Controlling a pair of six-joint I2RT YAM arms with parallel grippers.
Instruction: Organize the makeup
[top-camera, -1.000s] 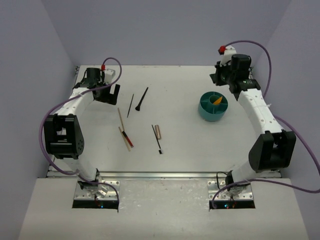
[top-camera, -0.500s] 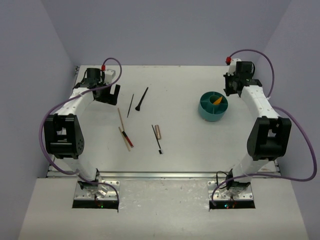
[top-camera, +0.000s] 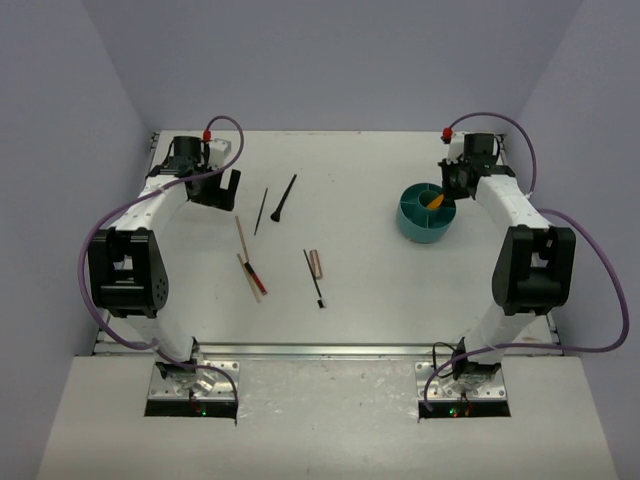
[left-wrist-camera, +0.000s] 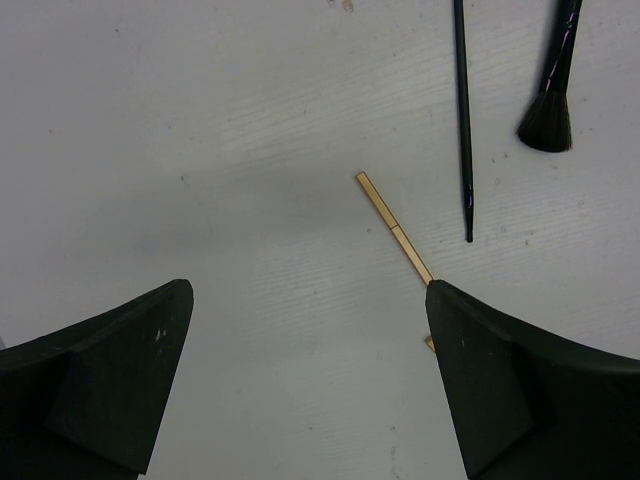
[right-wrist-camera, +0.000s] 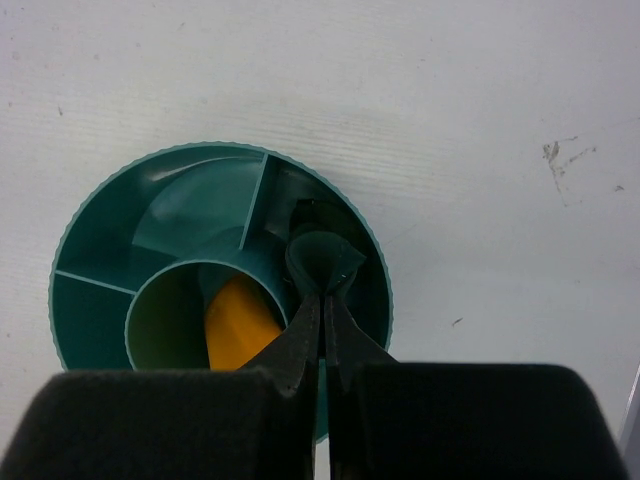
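- Seen from above, two arms are bolted at the near edge of a white table (top-camera: 380, 300). Loose makeup lies left of centre, and a teal container (top-camera: 420, 233) stands to the right.
- The right gripper (right-wrist-camera: 322, 300) has its fingers pressed together on the near edge of a dark green disc (right-wrist-camera: 322, 258). The disc puckers where they meet (so it reads as pinched, not merely touched).
- The disc sits just past the fingertips, over the container's outer ring and beside the centre cup holding the orange wedge (right-wrist-camera: 235, 330). How deep it hangs cannot be told.
- This relation decides the next move. A compartment lies directly under the disc, so letting go looks enough, with no sideways travel. The likely snag is the cup's wall.
- The left gripper (left-wrist-camera: 310, 390) has its fingers spread wide and holds nothing. It hangs over bare table at the far left.
- A wooden stick (left-wrist-camera: 393, 228) lies ahead of that gap and off to its right. Its long axis runs diagonally, and its lower end slips behind one finger (left-wrist-camera: 520, 400).
- Straddling the stick would probably need a shift right and a wrist turn.
- Beyond it lie a thin brush (left-wrist-camera: 464, 120) and a fuller brush (left-wrist-camera: 548, 115).
- A pencil (top-camera: 256, 275) and a tube (top-camera: 316, 263) lie nearer the bases. All of these are closer to the left arm.
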